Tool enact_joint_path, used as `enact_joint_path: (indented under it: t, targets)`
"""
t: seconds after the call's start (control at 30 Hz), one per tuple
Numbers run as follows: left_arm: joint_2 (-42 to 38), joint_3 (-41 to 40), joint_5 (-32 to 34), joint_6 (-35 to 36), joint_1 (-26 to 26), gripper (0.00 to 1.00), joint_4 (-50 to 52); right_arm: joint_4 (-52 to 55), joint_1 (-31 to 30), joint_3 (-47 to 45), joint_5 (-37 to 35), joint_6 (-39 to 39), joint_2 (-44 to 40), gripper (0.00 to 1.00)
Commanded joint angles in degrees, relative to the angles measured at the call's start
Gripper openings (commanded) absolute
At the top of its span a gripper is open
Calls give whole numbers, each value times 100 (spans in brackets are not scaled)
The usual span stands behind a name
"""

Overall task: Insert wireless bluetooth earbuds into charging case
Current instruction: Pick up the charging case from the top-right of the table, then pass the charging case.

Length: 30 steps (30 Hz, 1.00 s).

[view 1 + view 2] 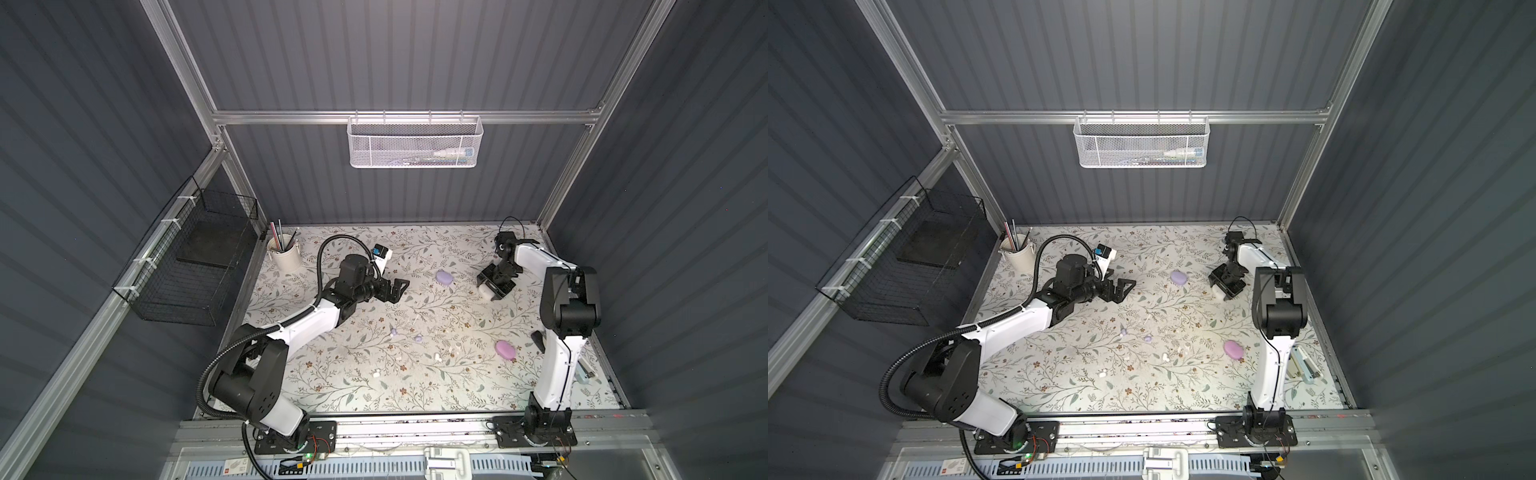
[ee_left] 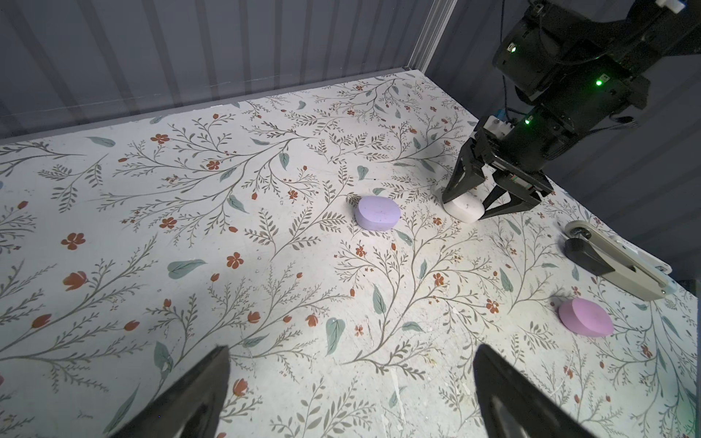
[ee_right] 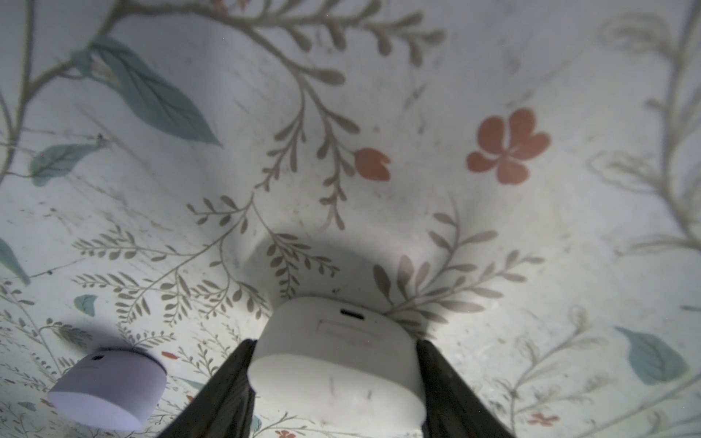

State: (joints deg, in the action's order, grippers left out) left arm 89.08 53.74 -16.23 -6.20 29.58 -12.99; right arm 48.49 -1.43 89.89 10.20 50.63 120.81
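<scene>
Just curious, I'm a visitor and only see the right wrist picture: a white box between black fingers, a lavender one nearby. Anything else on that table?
Observer: Yes. Besides that white case, a pink case lies near the right arm.
Operator: Where are the earbuds?
Observer: Tiny earbuds lie scattered mid-table, outside any case.
Operator: And the other arm?
Observer: The left gripper hangs open and empty, facing the lavender case.

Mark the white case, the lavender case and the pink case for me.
white case (image 2: pixel 467 208): left wrist view, its visible top face.
lavender case (image 2: pixel 378 212): left wrist view, middle of its top.
pink case (image 2: pixel 587 315): left wrist view, middle of its top.
</scene>
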Motion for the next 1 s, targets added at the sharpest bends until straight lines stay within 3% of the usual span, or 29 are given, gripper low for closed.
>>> enact_joint_path:
  t: [0.0, 0.27, 0.43, 0.6, 0.77, 0.97]
  targets:
    - [134, 321, -222, 105, -34, 100, 148, 194, -4, -63, 178, 26, -212, 57]
    - [429, 669, -1648, 653, -23, 100, 596, 403, -310, -464, 708, -818, -1186, 53]
    - [611, 1028, -2534, 1378, 45, 100, 1477, 490, -736, -1087, 1281, -1502, -2147, 53]
    - [330, 959, -2887, 2277, 292, 100, 1857, 663, -1274, -1447, 2004, -1998, -3152, 53]
    - [176, 995, -3151, 2579, 540, 100, 2042, 905, -1831, -1463, 2418, -2478, -3898, 52]
    - [118, 1268, -3446, 2936, 888, 100, 2280, 1202, -2140, -1334, 2769, -2769, -4187, 52]
